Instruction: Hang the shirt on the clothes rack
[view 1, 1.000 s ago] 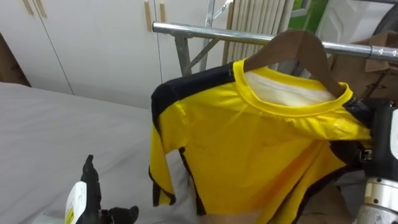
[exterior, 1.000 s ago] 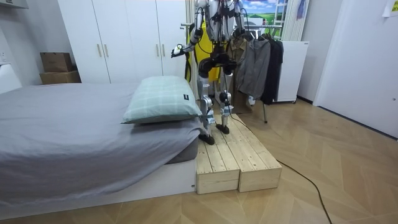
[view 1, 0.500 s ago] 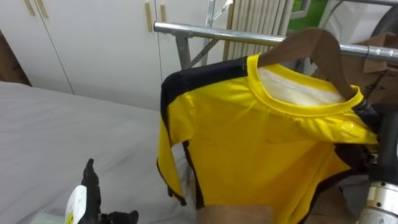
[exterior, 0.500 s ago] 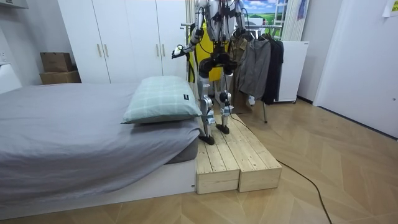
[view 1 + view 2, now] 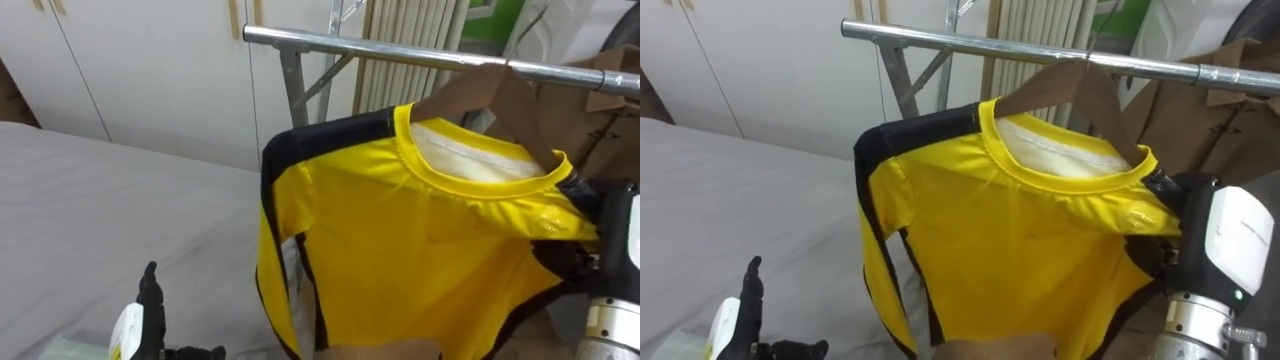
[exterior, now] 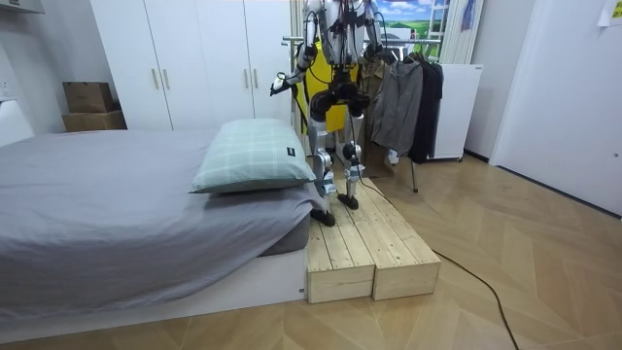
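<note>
A yellow shirt (image 5: 420,250) with black trim hangs on a wooden hanger (image 5: 490,95). The hanger's top reaches the metal rail (image 5: 380,50) of the clothes rack. My right hand (image 5: 1168,215) is at the shirt's right shoulder, its dark fingers curled round the hanger's end under the cloth. My left hand (image 5: 150,318) is low at the left over the bed, fingers straight, holding nothing. In the room view I stand on the wooden platform (image 6: 369,248) facing the rack, with the yellow shirt (image 6: 317,68) in front of me.
A grey bed (image 5: 90,210) lies to my left, with a checked pillow (image 6: 253,156) on it. White wardrobe doors (image 5: 150,70) and a radiator (image 5: 410,30) stand behind the rail. Dark clothes (image 6: 408,97) hang further right on the rack.
The hanger has come down from in front of the rail to just under it, and the shirt has swung a little to the right. My left hand has stayed low.
</note>
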Controlling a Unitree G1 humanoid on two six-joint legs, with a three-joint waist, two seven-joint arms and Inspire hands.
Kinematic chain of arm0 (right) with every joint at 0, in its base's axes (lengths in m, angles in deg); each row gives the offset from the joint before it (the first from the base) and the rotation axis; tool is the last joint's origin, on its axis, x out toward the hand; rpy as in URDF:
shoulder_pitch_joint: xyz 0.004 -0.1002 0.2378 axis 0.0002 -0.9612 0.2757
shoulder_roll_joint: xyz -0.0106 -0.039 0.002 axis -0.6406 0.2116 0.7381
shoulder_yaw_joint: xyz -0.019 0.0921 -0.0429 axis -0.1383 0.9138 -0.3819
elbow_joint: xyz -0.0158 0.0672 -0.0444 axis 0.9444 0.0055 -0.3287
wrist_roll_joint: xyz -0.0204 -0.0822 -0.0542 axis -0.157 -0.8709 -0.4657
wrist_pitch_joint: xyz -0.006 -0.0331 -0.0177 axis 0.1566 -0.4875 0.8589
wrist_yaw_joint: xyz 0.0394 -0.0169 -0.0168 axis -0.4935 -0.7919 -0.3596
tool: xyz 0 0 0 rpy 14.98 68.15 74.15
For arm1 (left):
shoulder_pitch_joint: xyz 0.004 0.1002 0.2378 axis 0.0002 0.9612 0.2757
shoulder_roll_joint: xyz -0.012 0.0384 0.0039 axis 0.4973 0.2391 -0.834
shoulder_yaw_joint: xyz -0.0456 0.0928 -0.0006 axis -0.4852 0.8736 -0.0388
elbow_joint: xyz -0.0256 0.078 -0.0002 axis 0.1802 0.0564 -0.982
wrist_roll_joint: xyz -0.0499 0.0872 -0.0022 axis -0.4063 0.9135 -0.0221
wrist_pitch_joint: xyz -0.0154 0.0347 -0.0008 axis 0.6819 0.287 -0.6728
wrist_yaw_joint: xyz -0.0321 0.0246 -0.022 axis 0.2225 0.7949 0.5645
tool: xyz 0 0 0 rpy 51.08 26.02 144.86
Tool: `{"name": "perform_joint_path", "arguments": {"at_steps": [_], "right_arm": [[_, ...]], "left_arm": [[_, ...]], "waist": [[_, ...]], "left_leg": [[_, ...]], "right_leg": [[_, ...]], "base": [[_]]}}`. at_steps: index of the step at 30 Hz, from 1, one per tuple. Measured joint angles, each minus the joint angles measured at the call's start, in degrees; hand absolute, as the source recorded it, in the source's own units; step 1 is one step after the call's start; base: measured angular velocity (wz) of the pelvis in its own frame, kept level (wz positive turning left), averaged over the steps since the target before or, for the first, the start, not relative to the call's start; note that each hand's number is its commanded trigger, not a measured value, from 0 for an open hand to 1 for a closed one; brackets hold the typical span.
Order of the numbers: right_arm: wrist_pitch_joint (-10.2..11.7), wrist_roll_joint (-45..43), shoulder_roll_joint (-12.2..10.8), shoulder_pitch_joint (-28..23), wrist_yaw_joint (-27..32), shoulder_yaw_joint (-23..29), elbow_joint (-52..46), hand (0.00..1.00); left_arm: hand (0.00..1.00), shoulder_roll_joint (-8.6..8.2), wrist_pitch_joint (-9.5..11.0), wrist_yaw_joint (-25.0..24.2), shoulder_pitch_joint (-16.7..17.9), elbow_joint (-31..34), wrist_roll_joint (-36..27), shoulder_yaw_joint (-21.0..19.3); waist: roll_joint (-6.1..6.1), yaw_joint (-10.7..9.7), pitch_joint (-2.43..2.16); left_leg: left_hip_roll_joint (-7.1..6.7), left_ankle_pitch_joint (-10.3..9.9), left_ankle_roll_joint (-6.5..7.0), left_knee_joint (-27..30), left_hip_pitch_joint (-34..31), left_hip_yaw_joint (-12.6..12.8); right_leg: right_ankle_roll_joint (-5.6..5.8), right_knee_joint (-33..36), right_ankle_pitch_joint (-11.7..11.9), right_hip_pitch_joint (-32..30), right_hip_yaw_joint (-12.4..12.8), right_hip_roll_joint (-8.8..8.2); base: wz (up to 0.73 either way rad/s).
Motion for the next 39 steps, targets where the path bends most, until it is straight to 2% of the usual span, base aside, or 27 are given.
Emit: {"name": "perform_joint_path", "arguments": {"at_steps": [9,15,22,27,39], "right_arm": [[0.0,-0.2,0.4,0.0,-1.7,0.0,0.4,1.0],[0.0,0.2,0.6,0.0,-3.2,0.0,3.8,1.0],[0.0,0.2,0.7,0.0,-5.0,0.0,4.6,1.0],[0.0,0.2,0.7,0.0,-6.1,0.0,4.6,1.0],[0.0,0.2,0.7,0.4,-7.9,0.0,4.6,1.0]], "left_arm": [[0.0,0.03,0.0,-0.1,0.0,0.0,0.1,-0.2],[0.0,0.24,0.2,0.0,0.0,-0.2,0.1,-0.2],[0.0,0.26,0.4,0.0,0.0,-0.6,0.1,-0.2],[0.0,0.28,0.4,0.0,0.0,-0.6,0.1,-0.2],[0.0,0.29,0.4,0.0,0.0,-0.6,0.1,-0.2]], "waist": [[-0.49,-0.1,0.04],[-1.03,0.7,0.11],[-1.09,1.3,0.16],[-1.67,1.3,0.53],[-1.66,1.3,0.5]], "left_leg": [[0.0,0.0,0.0,0.0,0.6,-0.1],[-0.02,0.0,0.0,0.0,1.1,-0.2],[-0.02,0.0,0.0,0.0,1.1,-0.2],[-0.03,0.0,0.0,0.0,1.0,-0.2],[-0.05,0.0,0.0,0.0,0.9,-0.2]], "right_leg": [[-0.03,0.1,0.0,0.6,0.1,0.0],[-0.09,0.2,0.0,1.1,0.1,0.0],[-0.09,0.3,0.0,1.0,0.0,0.0],[-0.09,0.3,0.0,0.9,0.0,-0.04],[-0.09,0.3,-0.1,0.9,-0.1,-0.08]], "base": [[0.0],[0.0],[0.0],[0.0],[0.0]]}}
